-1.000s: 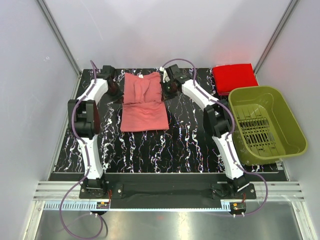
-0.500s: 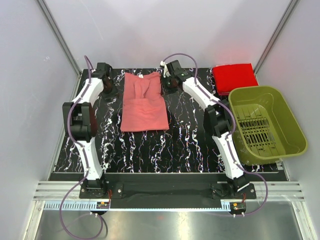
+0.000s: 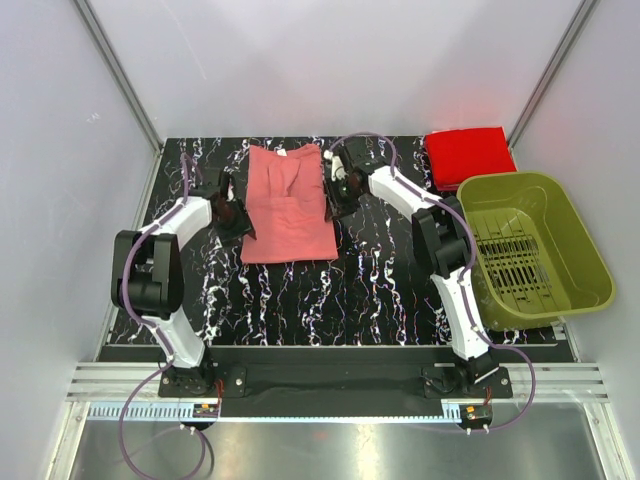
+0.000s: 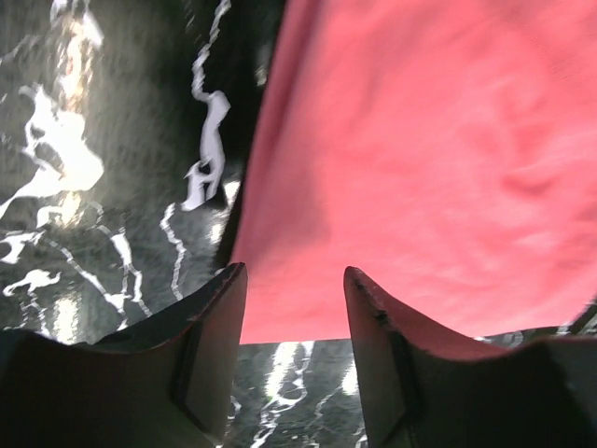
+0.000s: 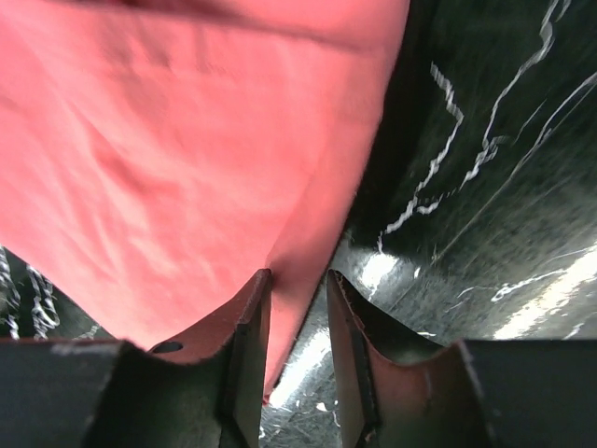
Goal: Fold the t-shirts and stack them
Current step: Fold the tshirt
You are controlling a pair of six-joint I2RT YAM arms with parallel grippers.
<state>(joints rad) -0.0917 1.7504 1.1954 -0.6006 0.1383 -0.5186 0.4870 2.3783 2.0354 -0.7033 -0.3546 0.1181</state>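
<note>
Black table (image 3: 385, 275): salmon-pink t-shirt (image 3: 290, 205) lies between left tool (image 3: 238, 216) and right tool (image 3: 335, 196).

Both arms bend inward over the far half of the worktop (image 3: 380, 280). The left claw (image 3: 237, 215) points right, jaws well parted. The right claw (image 3: 335, 200) points left, jaws narrowly parted.

This is looking like a robotics lab test cell: plain white panel walls (image 3: 330, 60) are closing in a black marbled table (image 3: 380, 290), bare aluminium posts (image 3: 115, 70) are running up at its far corners, slotted metal rails (image 3: 110, 380) are lying along its near edge, and a left arm (image 3: 160, 270) and right arm (image 3: 445, 250) are sitting bolted there, trailing purple cables (image 3: 135, 440)
</note>
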